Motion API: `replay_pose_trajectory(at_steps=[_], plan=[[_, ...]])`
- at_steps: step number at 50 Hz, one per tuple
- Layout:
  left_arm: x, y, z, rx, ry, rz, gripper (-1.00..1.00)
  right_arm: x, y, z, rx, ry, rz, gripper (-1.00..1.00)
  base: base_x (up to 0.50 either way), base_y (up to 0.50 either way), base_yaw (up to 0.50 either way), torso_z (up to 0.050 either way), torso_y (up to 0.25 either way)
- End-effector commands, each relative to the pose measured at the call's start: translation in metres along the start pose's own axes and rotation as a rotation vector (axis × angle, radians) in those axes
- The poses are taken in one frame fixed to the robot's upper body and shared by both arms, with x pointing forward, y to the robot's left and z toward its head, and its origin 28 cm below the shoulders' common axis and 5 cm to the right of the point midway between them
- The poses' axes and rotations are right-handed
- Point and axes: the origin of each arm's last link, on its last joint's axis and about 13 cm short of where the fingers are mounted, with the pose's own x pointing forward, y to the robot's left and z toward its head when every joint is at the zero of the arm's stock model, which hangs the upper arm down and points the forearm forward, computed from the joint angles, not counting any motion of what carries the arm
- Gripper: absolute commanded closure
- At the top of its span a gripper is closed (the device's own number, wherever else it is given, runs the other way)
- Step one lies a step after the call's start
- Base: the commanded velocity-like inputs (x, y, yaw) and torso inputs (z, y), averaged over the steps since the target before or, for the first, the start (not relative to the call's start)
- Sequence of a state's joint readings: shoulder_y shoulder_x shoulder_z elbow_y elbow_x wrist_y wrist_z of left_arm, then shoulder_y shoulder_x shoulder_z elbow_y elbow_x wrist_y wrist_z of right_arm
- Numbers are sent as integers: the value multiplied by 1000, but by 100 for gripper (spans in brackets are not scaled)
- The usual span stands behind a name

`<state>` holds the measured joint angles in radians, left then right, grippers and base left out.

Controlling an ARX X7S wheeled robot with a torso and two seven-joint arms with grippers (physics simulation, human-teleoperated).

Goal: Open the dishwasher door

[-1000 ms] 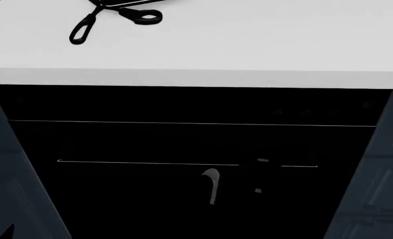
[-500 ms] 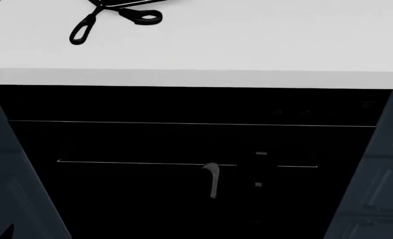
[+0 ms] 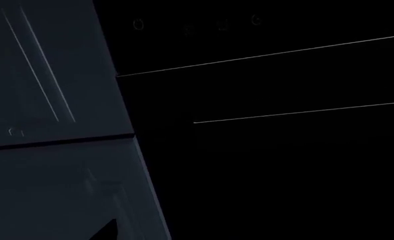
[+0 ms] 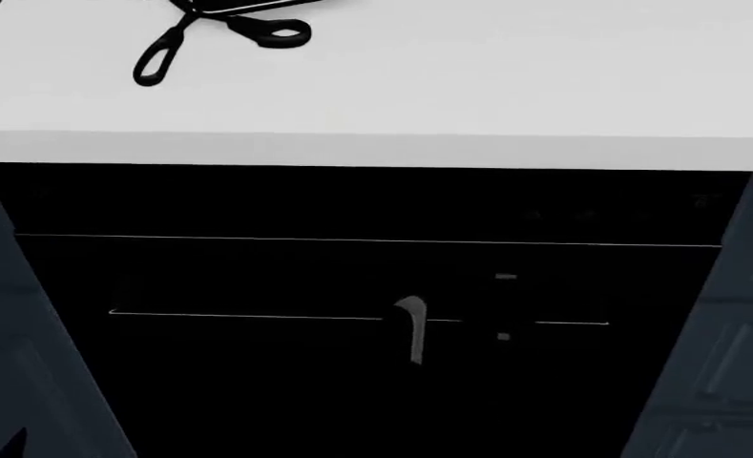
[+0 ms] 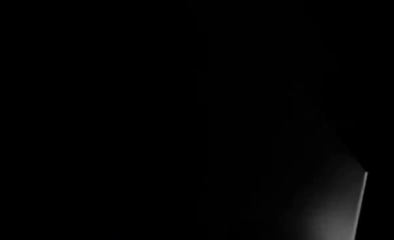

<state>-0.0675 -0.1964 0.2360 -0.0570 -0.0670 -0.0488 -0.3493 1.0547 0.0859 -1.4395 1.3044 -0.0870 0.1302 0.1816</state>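
Observation:
The dishwasher door [image 4: 287,391] is a glossy black front under the counter, with a thin seam [image 4: 350,238] and a long bar handle [image 4: 249,312]. My right gripper [image 4: 478,310] is black against it. Only a grey curved glint [image 4: 410,329] and two small marks show it, and it hides a stretch of the handle line. Its jaws are lost in the dark. The right wrist view is almost all black. The left wrist view shows the door [image 3: 283,165], its handle [image 3: 303,112] and a dark tip of my left gripper [image 3: 110,231] at the frame edge.
A white countertop [image 4: 478,86] overhangs the door, with black scissors [image 4: 211,33] on its far left. Dark blue-grey cabinet doors flank the dishwasher at the left [image 4: 20,363] [image 3: 50,100] and at the right [image 4: 720,363].
The right gripper's grey glint and marks have risen up the door, from just below the handle line to across it. The door's seam and handle line have dropped slightly; the left arm looks unchanged.

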Motion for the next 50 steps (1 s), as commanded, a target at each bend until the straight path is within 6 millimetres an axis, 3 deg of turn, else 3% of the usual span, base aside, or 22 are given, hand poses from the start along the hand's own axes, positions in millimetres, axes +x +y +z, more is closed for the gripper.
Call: replay_pose_trajectory(at_steps=[1,25,35,50], plan=[[-1,0,1,-24,-3,-14,-100,-1,7,1,13,-22,72,100,0,0,0,0,0],[-3,3,7,-20,-27,-9,-100,-1,11,5,11,-90,71,100,0,0,1,0,-2],[-12,18,18,-11,-74,39,-100,0,11,9,11,-111,77,100,0,1,3,-2,-2],[-28,35,73,-46,-214,60,-100,-7,12,13,-6,-135,86,100,0,1,2,0,-2]])
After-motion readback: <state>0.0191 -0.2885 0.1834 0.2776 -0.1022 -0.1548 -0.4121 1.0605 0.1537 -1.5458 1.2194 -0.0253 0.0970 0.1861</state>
